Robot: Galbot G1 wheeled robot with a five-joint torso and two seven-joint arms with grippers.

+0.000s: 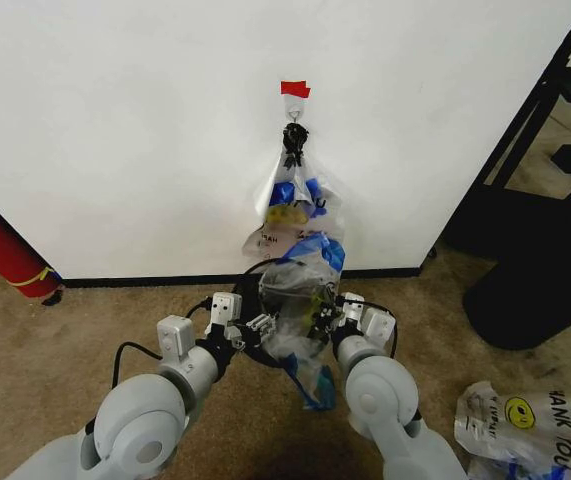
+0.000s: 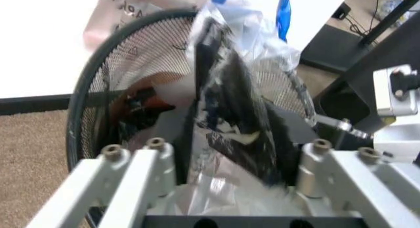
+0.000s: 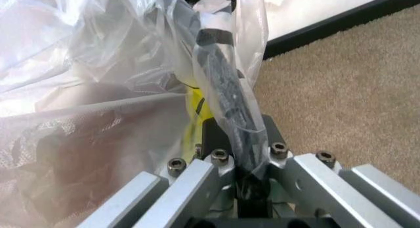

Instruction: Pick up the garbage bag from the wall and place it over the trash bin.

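The garbage bag (image 1: 300, 300), thin and see-through with blue handles, hangs from my right gripper just in front of the wall (image 1: 115, 120). My left gripper (image 1: 260, 325) is open at the bag's left side and my right gripper (image 1: 325, 318) is shut on its right side. The trash bin (image 1: 249, 288) stands right beneath and is mostly hidden by the plastic. In the left wrist view the bin's black mesh and rim (image 2: 85, 90) lie just beyond my left gripper (image 2: 220, 85), which is open around crumpled plastic. In the right wrist view my right gripper (image 3: 217, 51) is closed on a fold of the bag (image 3: 98, 115).
More bags (image 1: 290, 205) hang from a metal hook (image 1: 295, 128) under red tape (image 1: 295, 89). A red cylinder (image 1: 5, 250) leans at the left. At the right stand a black frame (image 1: 525, 130) and a bulky black object (image 1: 535, 280). A whiter printed bag (image 1: 525, 425) lies on the carpet.
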